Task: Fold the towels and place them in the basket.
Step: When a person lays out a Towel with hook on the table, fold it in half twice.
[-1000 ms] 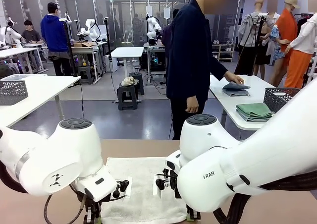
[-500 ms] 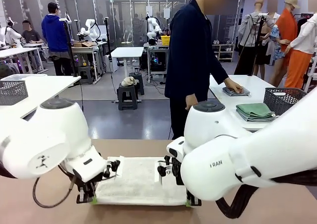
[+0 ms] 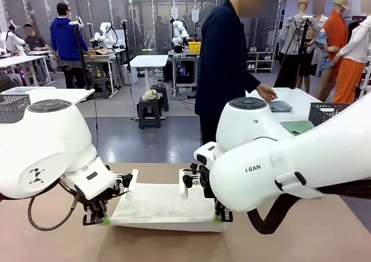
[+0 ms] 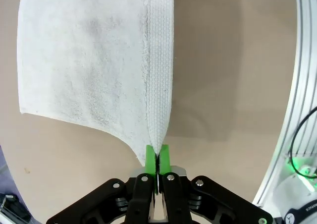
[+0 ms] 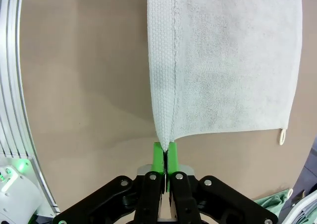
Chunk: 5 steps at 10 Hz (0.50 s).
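Observation:
A cream-white towel [image 3: 162, 207] lies on the brown table [image 3: 324, 239], its near edge raised off the surface. My left gripper [image 3: 103, 218] is shut on the towel's left near corner, seen pinched between green pads [image 4: 157, 157]. My right gripper [image 3: 219, 217] is shut on the right near corner [image 5: 164, 154]. The towel [image 4: 89, 60] hangs from both grips, and a small loop [image 5: 283, 136] shows at a far corner. A folded mint green towel [image 3: 298, 127] lies on a white table behind on the right, beside a dark grey mesh basket [image 3: 327, 112].
A person in dark clothes [image 3: 223, 71] stands beyond the table, one hand just off a folded grey cloth [image 3: 281, 105] on the white table. Another mesh basket [image 3: 13, 105] sits on a white table at the left. A metal rail [image 5: 12, 85] runs along the table's near edge.
Both grippers have lifted the towel's near edge and carried it toward the far side, so the towel now looks shorter. The person's hand has moved off the grey cloth.

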Motion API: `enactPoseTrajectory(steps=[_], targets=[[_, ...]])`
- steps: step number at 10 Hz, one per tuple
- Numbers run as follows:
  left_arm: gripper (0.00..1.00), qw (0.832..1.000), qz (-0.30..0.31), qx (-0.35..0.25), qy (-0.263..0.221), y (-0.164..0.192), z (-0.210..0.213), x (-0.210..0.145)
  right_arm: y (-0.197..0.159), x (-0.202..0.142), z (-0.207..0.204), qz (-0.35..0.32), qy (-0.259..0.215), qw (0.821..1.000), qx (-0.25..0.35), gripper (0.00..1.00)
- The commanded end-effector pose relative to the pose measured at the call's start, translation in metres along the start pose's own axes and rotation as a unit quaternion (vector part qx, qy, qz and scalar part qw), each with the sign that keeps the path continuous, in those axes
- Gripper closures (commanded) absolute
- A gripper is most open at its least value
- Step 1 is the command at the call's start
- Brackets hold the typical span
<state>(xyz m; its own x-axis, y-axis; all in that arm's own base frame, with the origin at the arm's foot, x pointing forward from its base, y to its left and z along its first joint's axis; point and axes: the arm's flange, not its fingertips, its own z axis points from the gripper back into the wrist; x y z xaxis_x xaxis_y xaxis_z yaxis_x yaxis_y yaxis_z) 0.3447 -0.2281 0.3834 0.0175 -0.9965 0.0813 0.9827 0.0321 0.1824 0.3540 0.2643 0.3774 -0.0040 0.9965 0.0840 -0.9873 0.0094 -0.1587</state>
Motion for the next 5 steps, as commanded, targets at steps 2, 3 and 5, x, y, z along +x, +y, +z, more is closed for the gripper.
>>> enactPoseTrajectory(steps=[2, 3, 5], targets=[[1.00, 1.000, 0.004, 0.000, 0.002, 0.000, -0.004, 0.001, 0.003, -0.004, -0.005, -0.005, 0.002, 1.000, 0.001, 1.00], [1.00, 1.000, 0.004, 0.000, 0.002, 0.000, -0.004, 0.001, 0.003, -0.004, -0.005, -0.005, 0.002, 1.000, 0.001, 1.00], [0.97, 1.000, -0.022, 0.000, -0.012, 0.017, -0.006, -0.004, -0.016, -0.005, -0.006, 0.007, -0.005, 1.000, 0.009, 0.97]])
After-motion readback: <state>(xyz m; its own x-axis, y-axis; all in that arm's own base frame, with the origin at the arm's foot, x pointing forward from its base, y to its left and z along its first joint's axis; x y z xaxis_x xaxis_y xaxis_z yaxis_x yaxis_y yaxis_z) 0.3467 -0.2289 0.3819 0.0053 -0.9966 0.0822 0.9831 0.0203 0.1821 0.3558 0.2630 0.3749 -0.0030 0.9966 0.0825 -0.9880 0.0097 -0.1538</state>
